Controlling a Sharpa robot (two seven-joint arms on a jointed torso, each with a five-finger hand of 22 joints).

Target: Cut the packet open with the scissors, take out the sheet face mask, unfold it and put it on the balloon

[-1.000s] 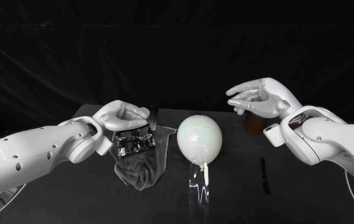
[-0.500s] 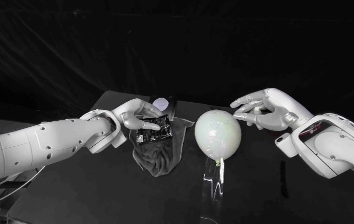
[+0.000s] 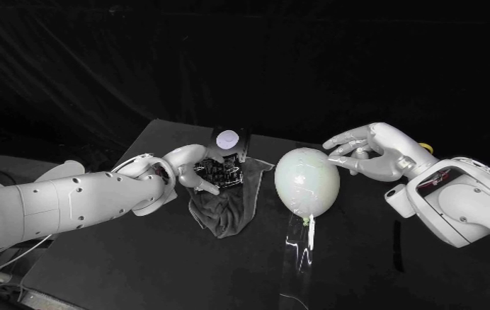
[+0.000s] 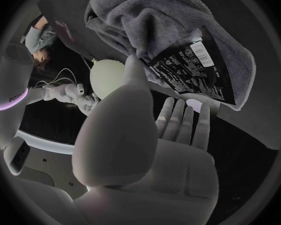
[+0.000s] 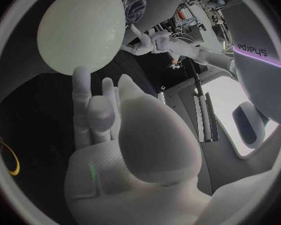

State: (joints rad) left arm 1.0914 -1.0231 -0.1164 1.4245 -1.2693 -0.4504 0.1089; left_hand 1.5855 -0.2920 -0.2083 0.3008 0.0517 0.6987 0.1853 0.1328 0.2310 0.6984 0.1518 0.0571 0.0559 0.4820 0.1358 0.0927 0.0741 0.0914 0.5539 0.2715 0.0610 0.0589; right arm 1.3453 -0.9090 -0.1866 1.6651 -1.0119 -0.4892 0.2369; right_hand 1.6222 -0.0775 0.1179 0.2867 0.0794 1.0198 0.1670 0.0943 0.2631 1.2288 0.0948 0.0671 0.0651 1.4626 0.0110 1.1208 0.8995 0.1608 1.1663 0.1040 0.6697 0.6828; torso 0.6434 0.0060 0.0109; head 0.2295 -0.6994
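A black printed packet lies on a grey cloth left of centre on the table. My left hand sits at the packet's left edge with its fingers straight and spread. In the left wrist view the thumb tip meets a corner of the packet, which rests on the cloth; the left hand holds nothing. The pale balloon stands upright at the centre. My right hand hovers at its upper right, fingers loosely bent and apart, fingertips right beside the balloon.
A small white round thing sits just behind the packet. A clear strip runs from under the balloon toward me. A yellow ring lies on the table behind my right hand. The table's left edge runs under my left arm.
The camera has shifted. My left hand has uncurled from above the packet and come down at its left edge. My right hand has closed in on the balloon.
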